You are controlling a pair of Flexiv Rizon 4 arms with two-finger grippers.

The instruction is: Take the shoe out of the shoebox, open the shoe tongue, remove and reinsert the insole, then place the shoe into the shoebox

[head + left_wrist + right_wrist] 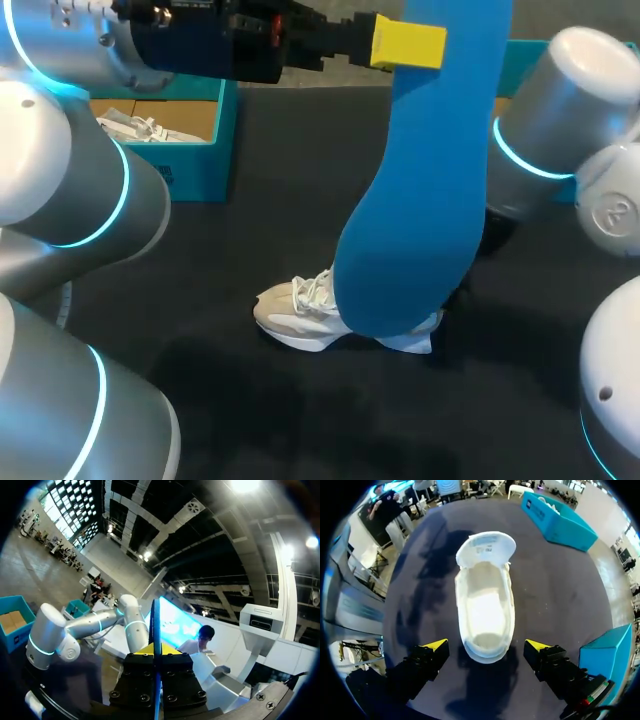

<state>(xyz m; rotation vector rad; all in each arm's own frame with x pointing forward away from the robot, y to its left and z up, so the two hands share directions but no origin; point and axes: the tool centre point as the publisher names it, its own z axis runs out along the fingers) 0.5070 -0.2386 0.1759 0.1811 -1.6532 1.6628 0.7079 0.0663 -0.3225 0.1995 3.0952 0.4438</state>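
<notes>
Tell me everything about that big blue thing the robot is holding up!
It is the shoe's insole, blue, flat and foot-shaped, and it looks like soft foam. The left gripper is shut on its narrower part and holds it up in the air, the wider rounded end hanging down. From above it hides part of the white shoe, but it is out of the shoe. In the left wrist view it shows edge-on, as a thin blue strip in the gripper.

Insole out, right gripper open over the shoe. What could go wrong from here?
1. The flat blue insole dangles from the left gripper and hides much of the white sneaker in the head view, so reinsertion may miss.
2. The right gripper hovers open; the unheld sneaker might slide on the black table.
</notes>
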